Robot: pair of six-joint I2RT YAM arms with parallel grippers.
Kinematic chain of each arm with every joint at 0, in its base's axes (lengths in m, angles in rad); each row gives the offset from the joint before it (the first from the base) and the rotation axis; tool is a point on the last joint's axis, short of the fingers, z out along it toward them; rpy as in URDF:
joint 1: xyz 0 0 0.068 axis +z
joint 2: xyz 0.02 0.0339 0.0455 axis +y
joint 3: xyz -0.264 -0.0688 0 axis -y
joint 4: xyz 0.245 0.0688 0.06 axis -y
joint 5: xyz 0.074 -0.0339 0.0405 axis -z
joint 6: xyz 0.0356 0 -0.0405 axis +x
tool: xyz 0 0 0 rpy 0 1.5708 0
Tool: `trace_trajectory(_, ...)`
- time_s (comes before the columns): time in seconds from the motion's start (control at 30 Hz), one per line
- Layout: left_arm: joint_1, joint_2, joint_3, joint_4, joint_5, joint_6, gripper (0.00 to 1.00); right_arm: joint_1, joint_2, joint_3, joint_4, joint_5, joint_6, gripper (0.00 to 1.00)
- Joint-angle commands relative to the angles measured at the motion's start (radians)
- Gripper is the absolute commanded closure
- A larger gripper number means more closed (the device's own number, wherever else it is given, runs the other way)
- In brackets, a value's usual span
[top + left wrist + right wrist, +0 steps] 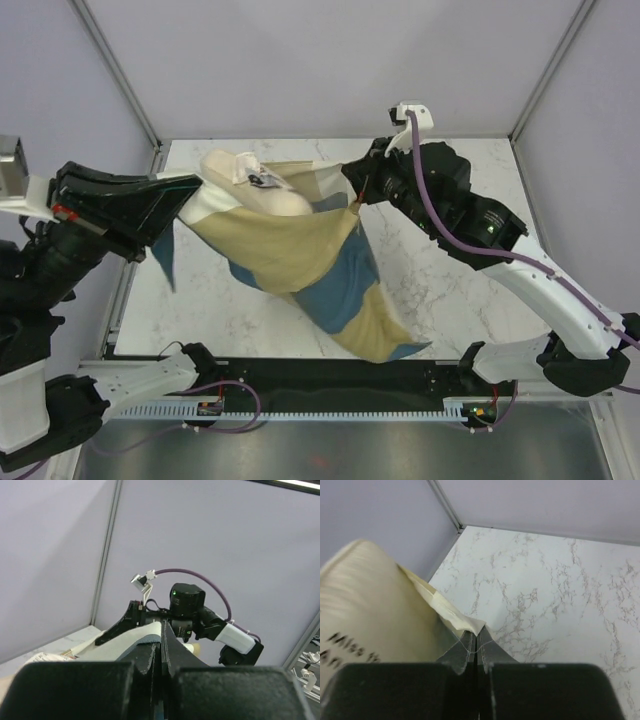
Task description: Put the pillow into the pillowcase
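The checked blue, tan and cream pillowcase (300, 262) hangs stretched between my two grippers above the table, its lower corner drooping toward the near edge. The cream pillow (262, 190) sits in the open top, its upper part with a dark mark sticking out. My left gripper (196, 183) is shut on the pillowcase's left rim; its wrist view shows the cloth (131, 644) pinched between the jaws. My right gripper (357, 195) is shut on the right rim (470, 625); the pillow with dark text (365, 610) fills the left of that view.
The white marble table (450, 260) lies below the hanging cloth. Grey walls and metal frame posts (120, 70) enclose the back and sides. A black rail with cables (330, 395) runs along the near edge.
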Motion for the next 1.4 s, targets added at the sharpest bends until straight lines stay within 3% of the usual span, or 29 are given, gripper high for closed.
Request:
trace_trajectory(0.0, -0.003, -0.05, -0.027, 0.069, 0.045, 0.036, 0.98, 0.005, -0.029, 0.124, 0.089, 0.047, -0.018, 1.0)
trace_trajectory(0.13, -0.003, -0.145, -0.204, 0.078, -0.038, 0.054, 0.98, 0.003, -0.029, 0.204, 0.06, 0.129, -0.051, 1.0)
trace_trajectory(0.23, -0.002, -0.147, -0.244, 0.079, -0.116, 0.071, 0.98, 0.003, -0.011, 0.258, 0.076, 0.221, -0.114, 1.0)
trace_trajectory(0.4, -0.002, 0.0, -0.272, 0.105, -0.144, 0.069, 0.98, -0.015, 0.074, 0.451, 0.122, 0.366, -0.294, 1.0)
trace_trajectory(0.53, -0.002, 0.101, -0.319, 0.13, -0.212, 0.132, 0.98, -0.017, 0.052, 0.453, 0.141, 0.285, -0.309, 1.0)
trace_trajectory(0.63, -0.002, 0.109, -0.432, 0.159, -0.335, 0.169, 0.98, -0.015, -0.056, 0.217, 0.176, 0.226, -0.256, 1.0)
trace_trajectory(0.8, 0.003, 0.123, -0.71, 0.171, -0.556, 0.082, 0.98, -0.015, -0.263, -0.428, 0.3, 0.147, -0.058, 0.99)
trace_trajectory(0.9, 0.042, 0.124, -0.993, 0.207, -0.608, -0.057, 0.98, -0.014, -0.319, -0.729, 0.394, 0.048, 0.065, 0.71)
trace_trajectory(0.93, 0.058, 0.126, -1.043, 0.214, -0.596, -0.093, 0.98, -0.017, -0.325, -0.78, 0.411, 0.032, 0.091, 0.48)
trace_trajectory(0.97, 0.075, 0.129, -1.086, 0.214, -0.586, -0.178, 0.98, -0.014, -0.328, -0.855, 0.411, 0.018, 0.105, 0.41)
trace_trajectory(1.13, 0.156, 0.138, -1.308, 0.276, -0.51, -0.309, 0.98, -0.015, -0.376, -0.949, 0.339, 0.018, 0.137, 0.28)
trace_trajectory(1.37, 0.176, 0.114, -1.431, 0.311, -0.503, -0.366, 0.98, -0.014, -0.393, -0.974, 0.308, 0.038, 0.131, 0.27)
